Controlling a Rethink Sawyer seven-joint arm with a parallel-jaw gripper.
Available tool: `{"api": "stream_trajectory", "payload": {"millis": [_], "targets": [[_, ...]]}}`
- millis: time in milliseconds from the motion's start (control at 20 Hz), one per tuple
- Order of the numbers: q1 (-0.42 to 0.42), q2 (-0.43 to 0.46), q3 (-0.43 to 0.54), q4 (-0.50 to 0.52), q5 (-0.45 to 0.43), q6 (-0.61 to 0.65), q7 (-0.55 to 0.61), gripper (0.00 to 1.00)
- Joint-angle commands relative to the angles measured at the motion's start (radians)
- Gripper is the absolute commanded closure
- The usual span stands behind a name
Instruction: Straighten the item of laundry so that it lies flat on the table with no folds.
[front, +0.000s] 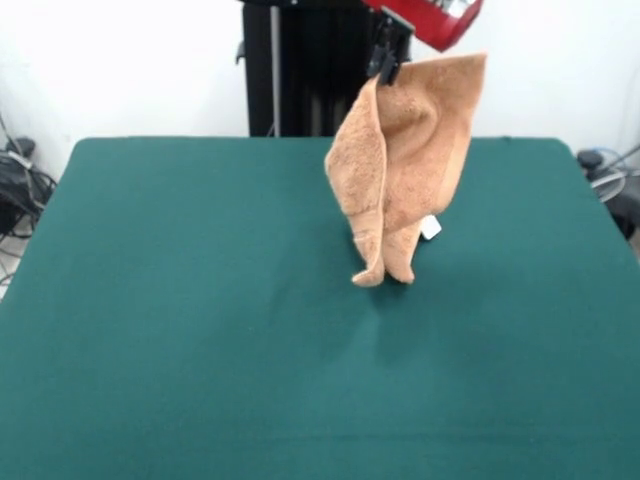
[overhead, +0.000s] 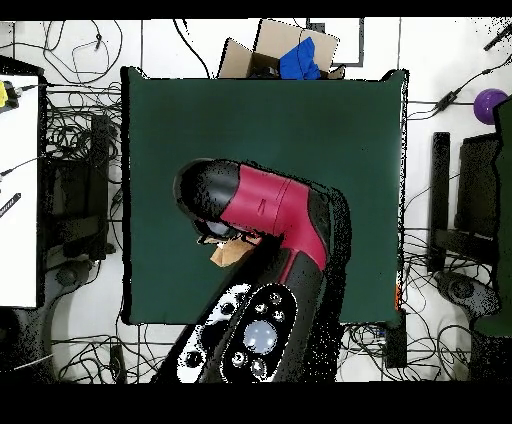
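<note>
One gripper (front: 385, 68) was all you had, and it was pinched closed on the top edge of the hand towel (front: 405, 170), jaws narrow with cloth between them, just under the red arm (front: 440, 18) at the top of the front view. From that pinch the towel hung straight down, bunched into vertical folds, long axis upright. Its lowest corners (front: 382, 275) looked to be touching or just off the green table (front: 200, 330); you couldn't tell which from this angle. A small white tag (front: 430, 227) stuck out on the picture's right side, low on the cloth. From overhead, the arm covered nearly everything and only a tan scrap of towel (overhead: 226, 254) showed under the wrist, over the table's robot-side half.

Key relation: the towel was directly below the tool, not beside it, so nothing lay flat yet. My read is you'd need to lower and drag sideways, letting the bottom edge land first. Risk: the folds stay collapsed if you just release it in place.
</note>
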Motion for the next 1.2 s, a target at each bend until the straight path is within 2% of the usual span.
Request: {"api": "stream_trajectory", "payload": {"millis": [50,650,1200], "targets": [[-0.041,-0.052,0.124,-0.027,-0.062,0.166,-0.063,1.0],[-0.096,-0.142,0.165,-0.075,-0.124,0.339,-0.115,1.0],[-0.144,-0.187,0.225,-0.082,-0.159,0.397,-0.13,1.0]]}}
